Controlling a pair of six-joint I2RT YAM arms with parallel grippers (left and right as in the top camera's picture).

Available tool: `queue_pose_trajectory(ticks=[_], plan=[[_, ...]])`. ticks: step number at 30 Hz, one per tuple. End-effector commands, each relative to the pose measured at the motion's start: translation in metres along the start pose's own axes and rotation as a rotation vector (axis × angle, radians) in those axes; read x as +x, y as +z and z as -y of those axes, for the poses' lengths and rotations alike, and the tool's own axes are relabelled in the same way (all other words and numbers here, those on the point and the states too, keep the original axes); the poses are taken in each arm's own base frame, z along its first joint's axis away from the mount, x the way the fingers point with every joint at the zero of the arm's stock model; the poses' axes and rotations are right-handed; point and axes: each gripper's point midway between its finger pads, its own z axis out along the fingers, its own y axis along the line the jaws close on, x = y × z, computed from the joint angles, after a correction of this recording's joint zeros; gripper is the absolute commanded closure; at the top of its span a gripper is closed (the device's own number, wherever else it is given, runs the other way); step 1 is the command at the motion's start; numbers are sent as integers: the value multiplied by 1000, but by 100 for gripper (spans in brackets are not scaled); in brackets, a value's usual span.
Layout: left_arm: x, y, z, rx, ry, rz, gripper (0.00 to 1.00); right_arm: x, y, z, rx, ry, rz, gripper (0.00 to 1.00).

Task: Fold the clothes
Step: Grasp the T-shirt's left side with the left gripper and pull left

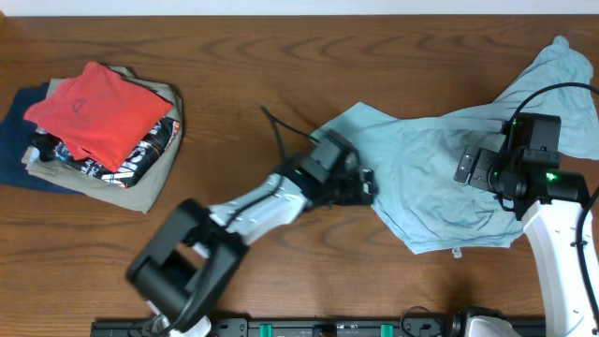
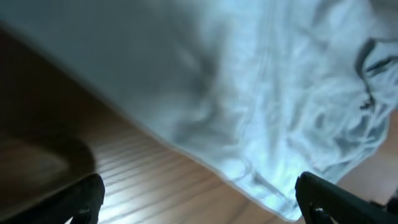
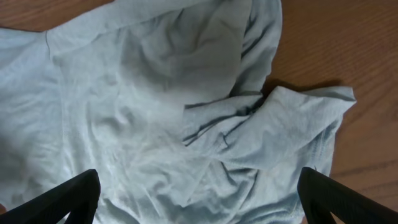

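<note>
T-shirt (image 1: 440, 178): crumpled, right half of frame; thin, soft, light, will sag | hold: at edge, perhaps hem, view blurred | left gripper (image 2: 205, 205): wide, empty | right gripper (image 3: 199, 199): wide, empty, over cloth

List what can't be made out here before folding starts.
1. Overhead: the right arm covers part of the T-shirt, which also runs to the right frame edge.
2. Left wrist: blur smears the fabric detail.
3. Overhead: the red shirt hides most of the stack beneath it; the black garment has print too small to read.
4. Right wrist: the T-shirt is cut off at the left and bottom edges.
</note>
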Motion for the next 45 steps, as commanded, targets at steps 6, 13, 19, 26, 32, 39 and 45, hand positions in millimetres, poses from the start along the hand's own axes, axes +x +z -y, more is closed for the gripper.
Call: queue_pose_trajectory(ticks=[6,13,19,26,32,39,45], plan=[[14,48,22,81,-88,-10,46,-4,-5,0,-13,2,13,1],[10,28,-14,-25,-103,-43,94,-3,-5,4,-5,17,8,7],[12,-61,-102,-341,-120,-113,94,6,-4,16,20,64,-36,15],[-13,-144,-148,-435,-169,-16,94,13,7,25,45,130,-89,13],[-19,-152,-157,-439,-202,11,94,22,38,39,147,151,-169,5],[-20,-153,-160,-455,-186,16,94,32,81,62,219,287,-248,5],[-21,-153,-160,-455,-186,18,94,38,113,80,227,366,-289,7]])
